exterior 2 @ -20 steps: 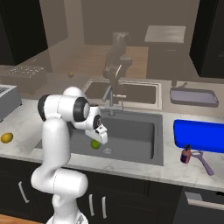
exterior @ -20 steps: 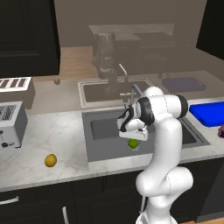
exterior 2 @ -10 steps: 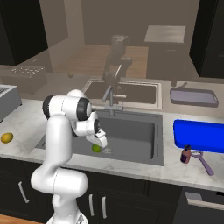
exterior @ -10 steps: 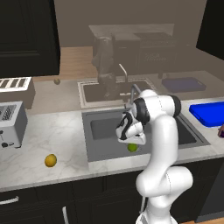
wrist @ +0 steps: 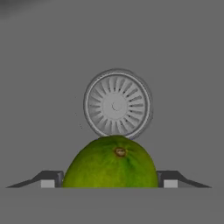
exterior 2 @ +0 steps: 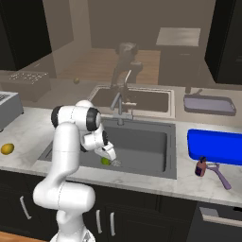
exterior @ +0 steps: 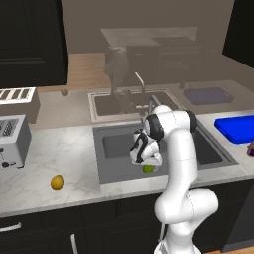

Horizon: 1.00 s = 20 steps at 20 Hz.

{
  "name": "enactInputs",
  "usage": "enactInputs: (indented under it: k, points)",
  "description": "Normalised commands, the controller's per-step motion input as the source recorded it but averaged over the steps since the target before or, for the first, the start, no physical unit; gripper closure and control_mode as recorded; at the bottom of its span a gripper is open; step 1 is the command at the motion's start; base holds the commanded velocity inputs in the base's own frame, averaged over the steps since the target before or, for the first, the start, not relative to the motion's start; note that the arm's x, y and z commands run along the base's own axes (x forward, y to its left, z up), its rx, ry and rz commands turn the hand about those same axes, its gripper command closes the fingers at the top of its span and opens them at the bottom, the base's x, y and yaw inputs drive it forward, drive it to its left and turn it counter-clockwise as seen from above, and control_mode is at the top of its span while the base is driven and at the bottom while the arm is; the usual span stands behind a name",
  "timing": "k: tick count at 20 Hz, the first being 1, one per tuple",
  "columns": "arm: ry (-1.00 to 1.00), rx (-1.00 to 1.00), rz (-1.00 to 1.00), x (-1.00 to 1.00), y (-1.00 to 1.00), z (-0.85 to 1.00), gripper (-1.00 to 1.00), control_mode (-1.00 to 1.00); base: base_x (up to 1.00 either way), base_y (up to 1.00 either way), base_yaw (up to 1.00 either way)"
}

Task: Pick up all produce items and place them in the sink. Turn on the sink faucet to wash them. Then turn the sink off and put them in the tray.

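Green fruit (wrist: 112,162) sits clamped between the gripper (wrist: 109,183) fingers, low inside the sink (exterior 2: 142,142) near its front edge. Beyond it lies the round drain (wrist: 116,105). Yellow fruit (exterior: 57,182) rests on the counter (exterior: 44,158) left of the sink.

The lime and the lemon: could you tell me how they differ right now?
The lime is green; the lemon is yellow. The lime sits between the end effector fingers, down in the sink; the lemon lies alone on the counter. Both are small and round.
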Motion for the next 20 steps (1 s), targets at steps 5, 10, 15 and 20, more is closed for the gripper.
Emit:
enactInputs:
  k: [5, 10, 15, 20]
  points:
    - [0.0, -0.03, 0.0, 0.4, 0.0, -0.28, 1.0, -1.0, 0.0, 0.0, 0.0]
    - [-0.03, -0.02, 0.0, 0.59, 0.0, -0.16, 1.0, -1.0, 0.0, 0.0, 0.0]
    - [-0.01, -0.02, 0.0, 0.54, 0.0, -0.19, 1.0, -1.0, 0.0, 0.0, 0.0]
    - [0.0, -0.02, 0.0, 0.38, 0.0, -0.25, -1.0, -1.0, 0.0, 0.0, 0.0]
